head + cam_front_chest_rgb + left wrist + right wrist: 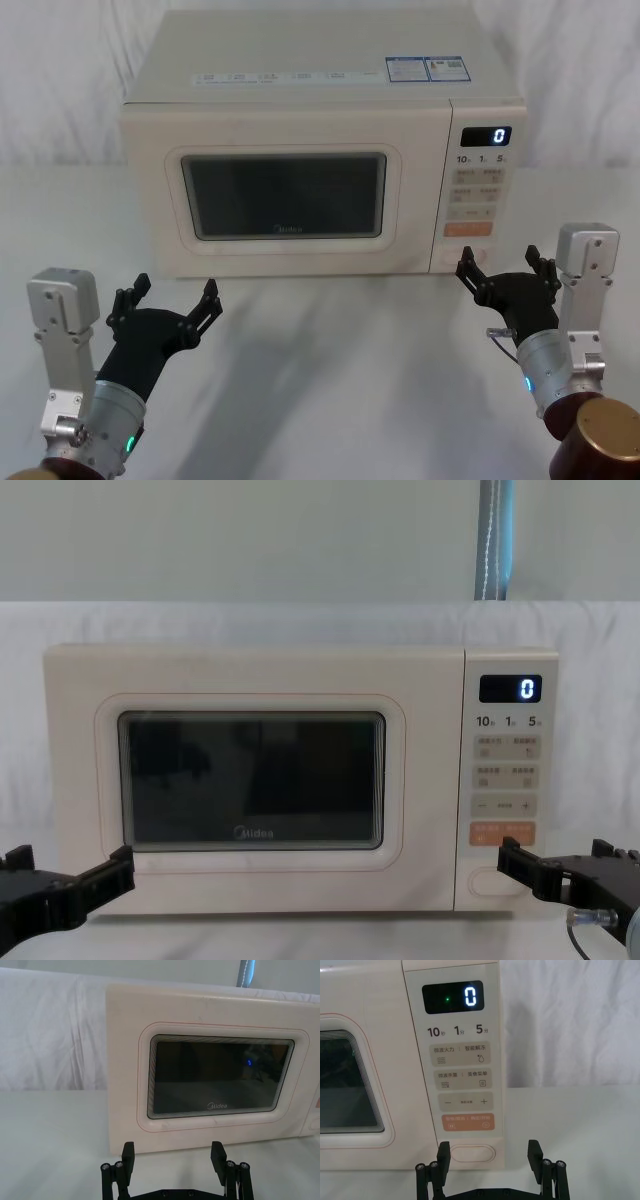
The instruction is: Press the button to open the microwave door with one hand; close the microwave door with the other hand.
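The microwave stood square on the white table (330, 400), its front facing the robot and its long side running across from left to right. The microwave door (285, 195) was shut flush, its dark window looking straight out at the arms. The button (474, 1153) sat at the foot of the control panel on the right, a wide oval lying lengthwise under the orange key (468, 1122). The right claw (508, 270) hovered just before that corner with its fingers spread apart, well placed, I judged, to make the press. The left claw (168, 297) waited low before the door's left part, also spread wide, likely kept ready to push the door shut afterwards.
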